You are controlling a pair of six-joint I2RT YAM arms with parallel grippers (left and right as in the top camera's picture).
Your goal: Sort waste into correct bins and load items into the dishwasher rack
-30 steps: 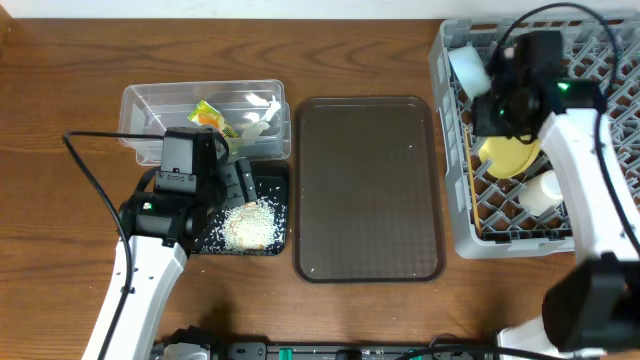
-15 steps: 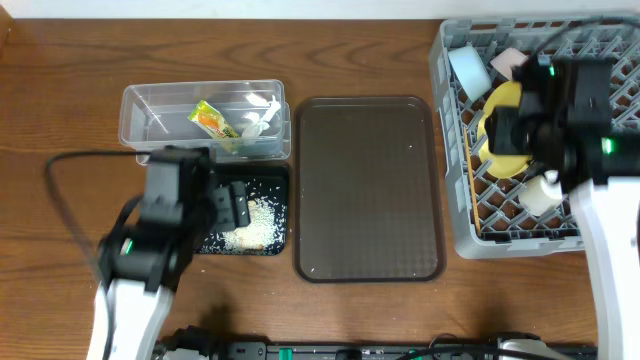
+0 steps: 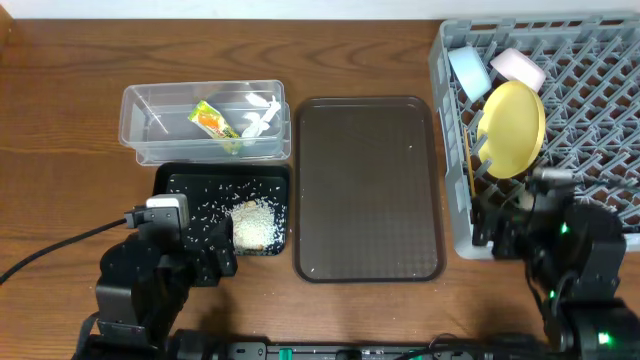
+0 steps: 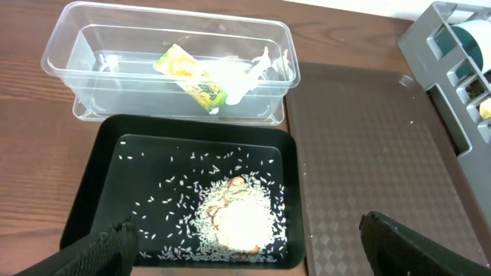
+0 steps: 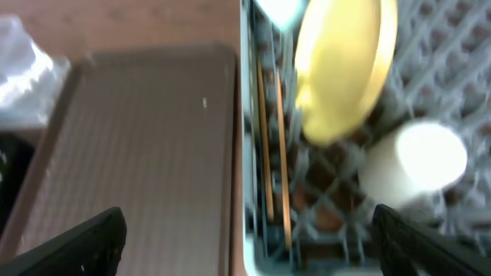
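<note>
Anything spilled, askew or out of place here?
Nothing stands out. The rice is scattered, but all inside the black tray; the wrapper lies in the clear tub; the yellow plate stands on edge in the rack.

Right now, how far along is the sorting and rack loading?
Looks finished. Wrapper and plastic scrap lie in the clear tub, rice in the black tray; yellow plate, blue bowl, pink bowl, cup and chopsticks sit in the rack. Left gripper and right gripper are open, holding nothing. I see nothing left to move.
</note>
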